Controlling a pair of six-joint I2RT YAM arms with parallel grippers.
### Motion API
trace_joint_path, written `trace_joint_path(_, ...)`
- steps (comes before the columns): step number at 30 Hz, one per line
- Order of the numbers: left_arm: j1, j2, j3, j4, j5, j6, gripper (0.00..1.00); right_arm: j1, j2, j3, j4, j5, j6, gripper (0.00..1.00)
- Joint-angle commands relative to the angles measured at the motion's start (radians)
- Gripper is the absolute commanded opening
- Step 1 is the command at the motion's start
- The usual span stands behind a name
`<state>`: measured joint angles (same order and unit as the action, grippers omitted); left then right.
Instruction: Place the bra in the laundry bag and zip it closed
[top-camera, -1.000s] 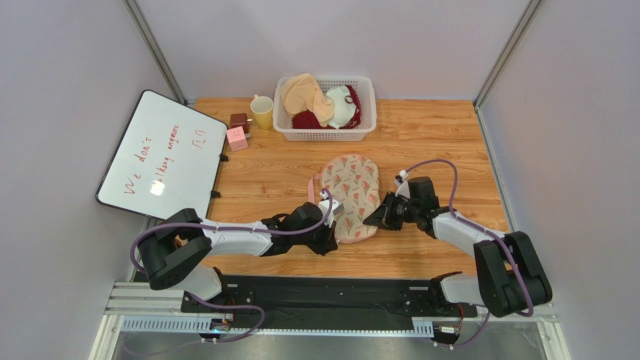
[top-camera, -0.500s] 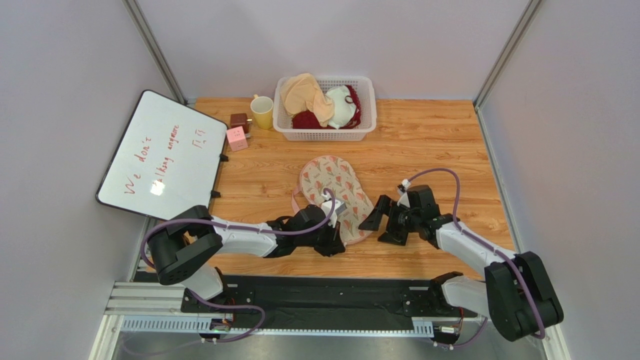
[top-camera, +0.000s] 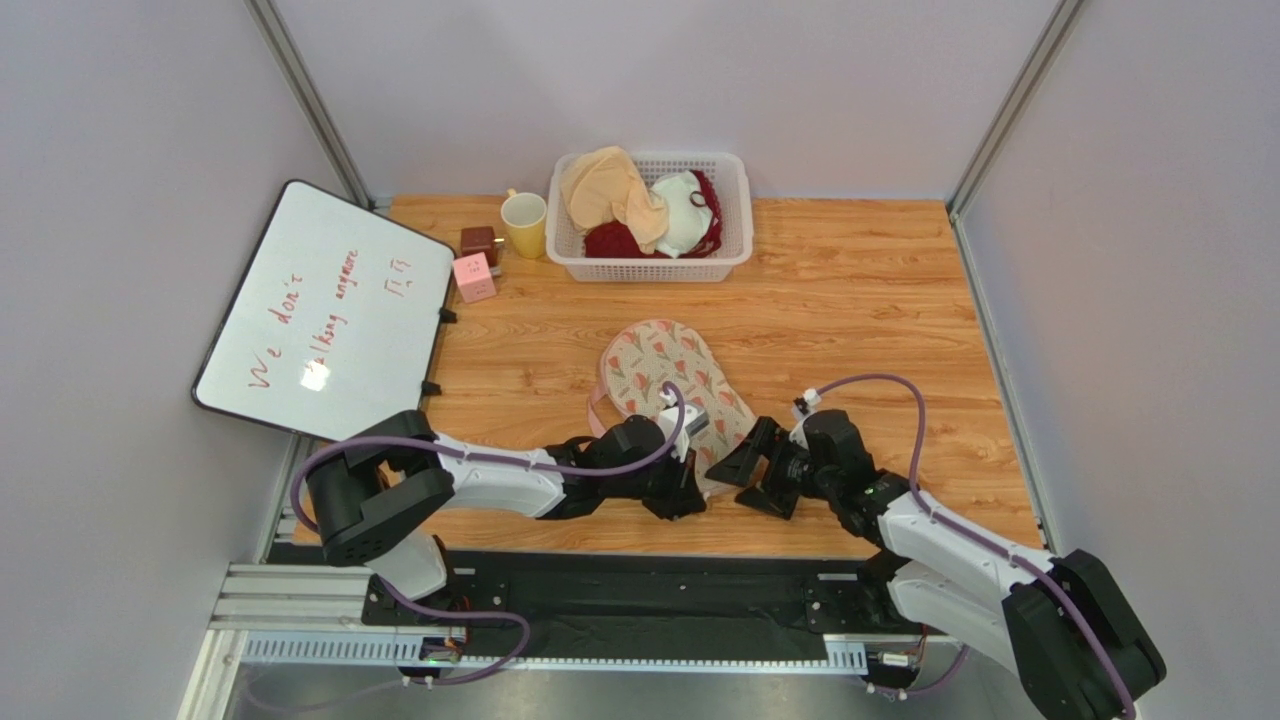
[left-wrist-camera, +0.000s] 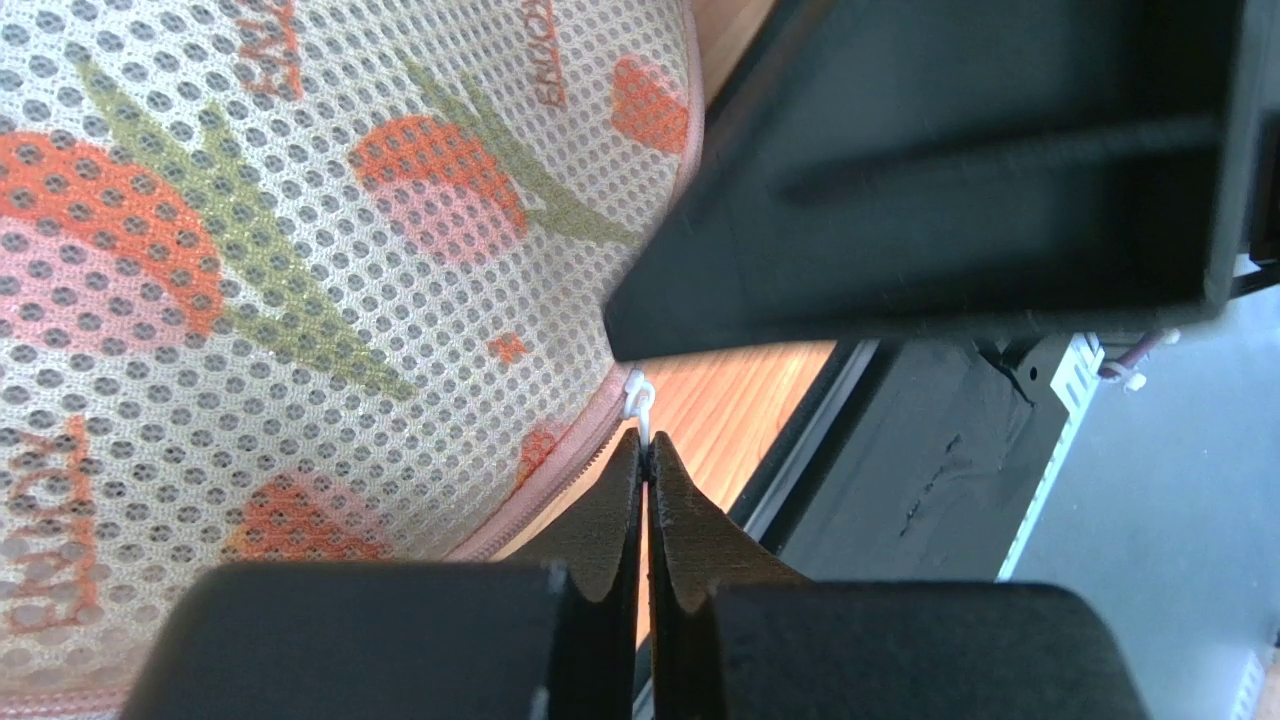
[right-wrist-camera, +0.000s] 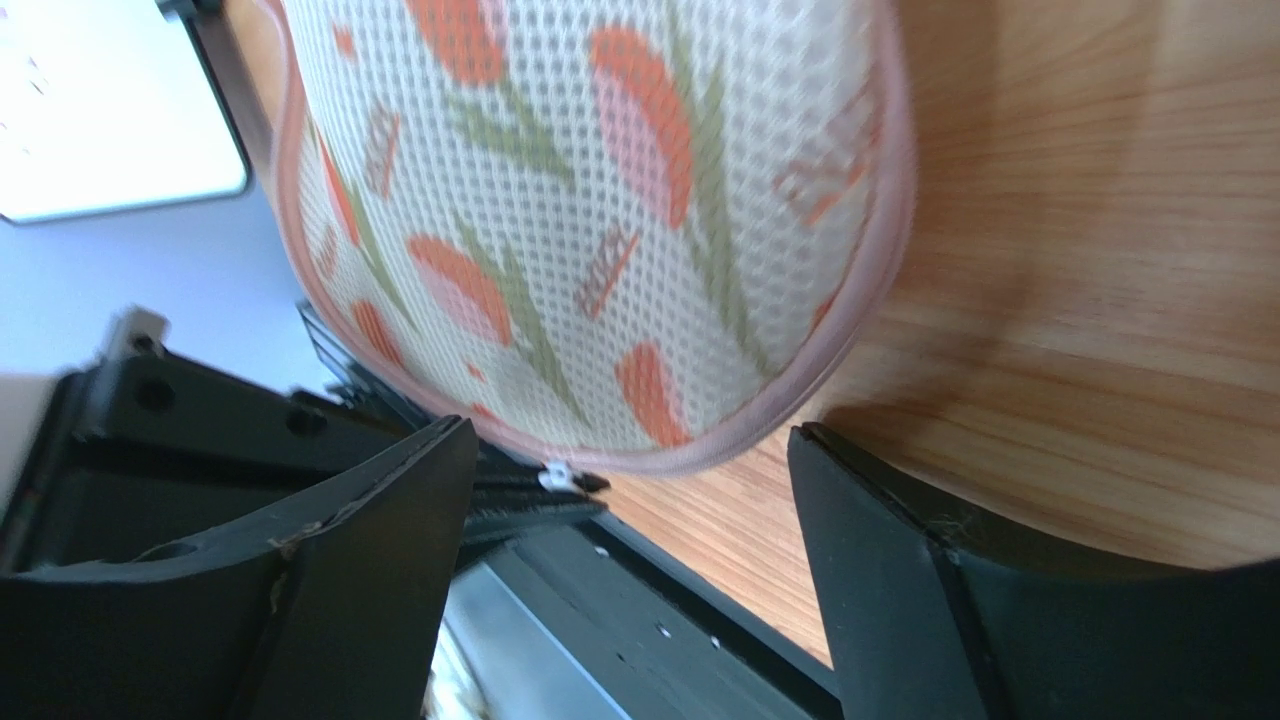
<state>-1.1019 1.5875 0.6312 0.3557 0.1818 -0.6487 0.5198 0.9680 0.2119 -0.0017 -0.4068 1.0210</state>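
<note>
Our laundry bag (top-camera: 669, 383) has swung round on the table (top-camera: 872, 300). It's puffy with no bra showing, so we reckon it's inside. The left gripper (top-camera: 684, 483) stays pinched on the zipper pull (left-wrist-camera: 640, 399) at the near end. The right gripper (top-camera: 751, 477) just let go, jaws wide beside it. The zip looks basically closed to us.

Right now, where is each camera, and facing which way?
Top external: above, behind the arms, looking down on the wooden table; both arms show.
Left wrist: on the left arm, facing the cream printed mesh laundry bag's white zipper pull in its shut end effector.
Right wrist: on the right arm, facing that bag past its open end effector.
Both wrists share: bag, pull.
</note>
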Motion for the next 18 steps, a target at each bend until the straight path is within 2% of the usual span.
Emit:
trace_joint_path(1, -0.013, -0.011, 0.024, 0.028, 0.005, -0.017, 0.0, 0.005, -0.028, -0.026, 0.118, 0.131, 0.109, 0.78)
trace_joint_path(5, -0.013, -0.024, 0.013, 0.02, 0.007, -0.022, 0.0, 0.005, -0.023, -0.026, 0.112, 0.175, 0.126, 0.62)
trace_joint_path(9, -0.013, -0.034, 0.009, 0.012, -0.001, -0.022, 0.0, 0.005, -0.026, -0.034, 0.109, 0.187, 0.142, 0.34)
trace_joint_path(11, -0.013, -0.041, 0.004, -0.004, -0.018, -0.022, 0.0, 0.005, -0.028, -0.037, 0.097, 0.192, 0.137, 0.25)
trace_joint_path(12, -0.013, -0.044, 0.002, -0.015, -0.03, -0.022, 0.0, 0.003, -0.028, -0.036, 0.088, 0.197, 0.134, 0.16)
trace_joint_path(15, -0.013, -0.064, -0.001, -0.069, -0.086, -0.026, 0.0, -0.001, -0.028, -0.034, 0.066, 0.192, 0.119, 0.0)
trace_joint_path(18, -0.006, -0.098, -0.008, -0.156, -0.162, -0.045, 0.0, -0.033, -0.023, -0.032, 0.066, 0.137, 0.081, 0.0)
